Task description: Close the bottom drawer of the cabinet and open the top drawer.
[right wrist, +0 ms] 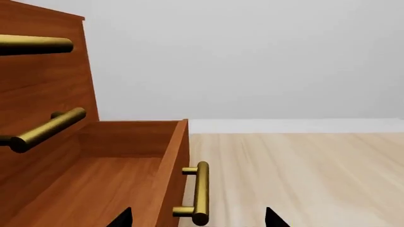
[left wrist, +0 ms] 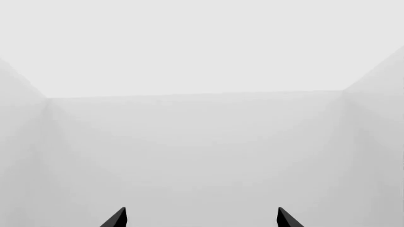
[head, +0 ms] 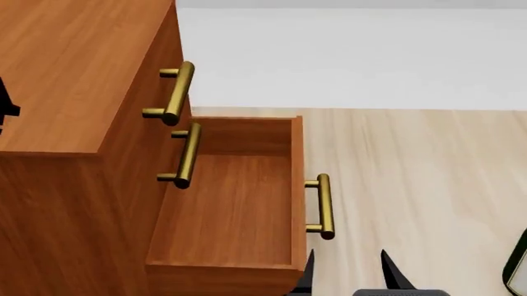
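Observation:
The reddish-brown cabinet [head: 74, 74] fills the left of the head view. Its bottom drawer [head: 231, 209] is pulled out and empty, with its brass bar handle [head: 324, 206] on the front. The top drawer [head: 157, 43] sits flush, its handle [head: 177, 92] above the middle drawer's handle [head: 187, 154]. My right gripper [head: 347, 274] is open, close in front of the bottom drawer's front. In the right wrist view the bottom drawer's handle [right wrist: 200, 189] lies between my open right gripper's fingertips [right wrist: 123, 218] and just ahead of them. My left gripper [left wrist: 202, 218] is open with nothing in it and faces bare white walls.
Pale wood floor [head: 411, 185] spreads to the right of the cabinet, up to a white wall [head: 354, 55]. A dark-rimmed object [head: 519, 265] pokes in at the head view's right edge. A dark part [head: 5, 105] shows at the left edge beside the cabinet top.

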{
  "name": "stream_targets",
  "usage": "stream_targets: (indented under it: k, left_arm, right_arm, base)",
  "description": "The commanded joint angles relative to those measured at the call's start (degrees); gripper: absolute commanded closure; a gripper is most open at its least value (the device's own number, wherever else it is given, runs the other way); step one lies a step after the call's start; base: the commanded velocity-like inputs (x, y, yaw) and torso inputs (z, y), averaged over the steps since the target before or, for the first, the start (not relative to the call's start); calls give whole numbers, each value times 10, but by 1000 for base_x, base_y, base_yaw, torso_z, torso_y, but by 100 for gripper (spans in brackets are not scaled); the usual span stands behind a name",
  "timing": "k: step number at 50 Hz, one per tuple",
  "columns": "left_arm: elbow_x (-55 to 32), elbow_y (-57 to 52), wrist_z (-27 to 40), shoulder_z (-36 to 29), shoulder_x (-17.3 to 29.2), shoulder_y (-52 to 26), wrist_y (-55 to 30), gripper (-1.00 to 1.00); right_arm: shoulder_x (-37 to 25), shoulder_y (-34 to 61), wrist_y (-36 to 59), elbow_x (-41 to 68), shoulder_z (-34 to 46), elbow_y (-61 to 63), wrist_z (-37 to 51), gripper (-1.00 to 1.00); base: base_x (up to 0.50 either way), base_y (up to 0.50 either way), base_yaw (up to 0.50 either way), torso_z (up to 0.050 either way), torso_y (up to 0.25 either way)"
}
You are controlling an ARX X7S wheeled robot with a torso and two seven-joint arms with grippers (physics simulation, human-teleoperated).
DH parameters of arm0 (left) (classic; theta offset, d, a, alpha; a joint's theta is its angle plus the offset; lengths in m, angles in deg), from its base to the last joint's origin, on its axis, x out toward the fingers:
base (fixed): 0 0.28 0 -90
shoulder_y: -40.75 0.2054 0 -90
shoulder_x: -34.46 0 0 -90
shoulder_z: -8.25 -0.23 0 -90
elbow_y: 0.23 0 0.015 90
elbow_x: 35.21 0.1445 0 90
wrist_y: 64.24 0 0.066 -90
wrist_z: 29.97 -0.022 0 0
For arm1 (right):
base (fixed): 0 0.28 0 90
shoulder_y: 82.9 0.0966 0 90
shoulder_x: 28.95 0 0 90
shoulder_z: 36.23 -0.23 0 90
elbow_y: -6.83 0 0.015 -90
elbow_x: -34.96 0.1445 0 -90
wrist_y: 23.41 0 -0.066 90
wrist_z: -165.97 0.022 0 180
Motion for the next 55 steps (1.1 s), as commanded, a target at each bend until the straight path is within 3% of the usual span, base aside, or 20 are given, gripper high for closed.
stream_targets:
  k: [1, 12, 38, 55]
  left_arm:
    - [-6, -2, 4, -1, 1, -3, -1, -100]
    - [-13, -6, 9, -5, 4, -10, -13, -100]
    - [-20, -8, 21, -10, 8, -19, -19, -100]
    - [-28, -10, 26, -3, 13, -14, -17, -100]
  right_arm:
    - [-2, -2, -4, 4, 1, 1, 1, -100]
    - [-5, -5, -6, 7, 3, 5, 3, -100]
    - [-11, -4, -9, 13, 7, 8, 7, -100]
    - [-33, 20, 40, -4, -22, 33, 63, -100]
  base:
    - [0, 0, 0, 0, 0]
    - [0, 0, 0, 0, -28]
    - [-1, 0, 0, 0, -150]
    - [0, 0, 0, 0, -5]
